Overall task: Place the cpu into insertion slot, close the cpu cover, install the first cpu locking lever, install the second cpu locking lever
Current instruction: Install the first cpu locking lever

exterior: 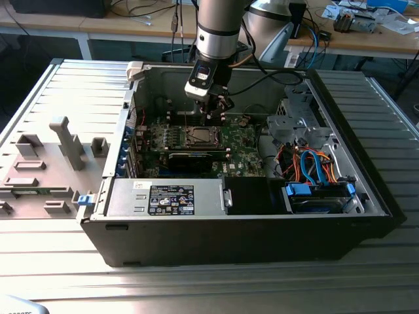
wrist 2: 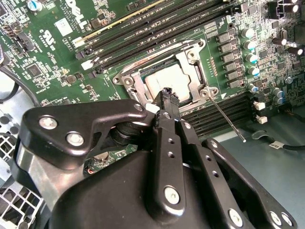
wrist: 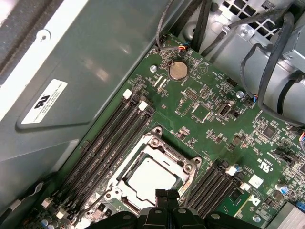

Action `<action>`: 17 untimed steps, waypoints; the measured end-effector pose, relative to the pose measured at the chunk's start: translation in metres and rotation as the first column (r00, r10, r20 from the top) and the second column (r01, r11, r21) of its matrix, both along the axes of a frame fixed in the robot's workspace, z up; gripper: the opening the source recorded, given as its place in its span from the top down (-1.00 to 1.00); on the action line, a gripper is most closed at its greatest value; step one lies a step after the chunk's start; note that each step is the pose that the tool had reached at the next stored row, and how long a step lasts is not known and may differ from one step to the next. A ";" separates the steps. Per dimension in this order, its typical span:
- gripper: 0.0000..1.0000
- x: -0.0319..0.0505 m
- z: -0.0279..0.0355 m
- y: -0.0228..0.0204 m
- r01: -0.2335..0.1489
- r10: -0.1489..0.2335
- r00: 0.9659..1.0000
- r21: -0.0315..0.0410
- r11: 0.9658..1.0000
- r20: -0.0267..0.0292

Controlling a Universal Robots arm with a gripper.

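The cpu (wrist 2: 158, 80) (wrist: 151, 175) lies flat in the insertion slot (exterior: 200, 136) on the green motherboard, its silvery top showing. The cpu cover (wrist 2: 193, 61) (wrist: 159, 144) is down around it, framing the chip through its window. One thin locking lever (wrist 2: 228, 120) sticks out loose from a corner of the socket, slanting across the memory slots. My gripper (exterior: 215, 118) (wrist 2: 167, 93) (wrist: 167, 193) hovers just above the edge of the socket, fingers shut together with nothing between them.
Rows of black memory slots (wrist: 109, 143) flank the socket on both sides. The grey case wall (wrist: 71, 62) rises close behind. Cable bundles (exterior: 308, 163) and a drive cage (exterior: 294, 118) fill the exterior view's right; a black card (exterior: 193, 159) lies in front of the socket.
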State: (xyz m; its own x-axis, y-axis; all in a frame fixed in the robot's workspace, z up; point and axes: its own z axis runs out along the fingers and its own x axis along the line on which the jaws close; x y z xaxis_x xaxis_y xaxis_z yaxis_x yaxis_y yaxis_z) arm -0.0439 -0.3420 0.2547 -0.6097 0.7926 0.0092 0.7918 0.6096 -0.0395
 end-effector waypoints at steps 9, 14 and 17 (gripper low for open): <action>0.79 0.0000 0.0000 0.0000 -0.009 0.009 1.000 0.000 1.000 0.000; 0.79 0.0000 0.0000 0.0000 -0.013 0.013 1.000 0.000 1.000 0.000; 0.79 0.0000 -0.0001 0.0000 -0.018 0.018 1.000 0.000 1.000 0.000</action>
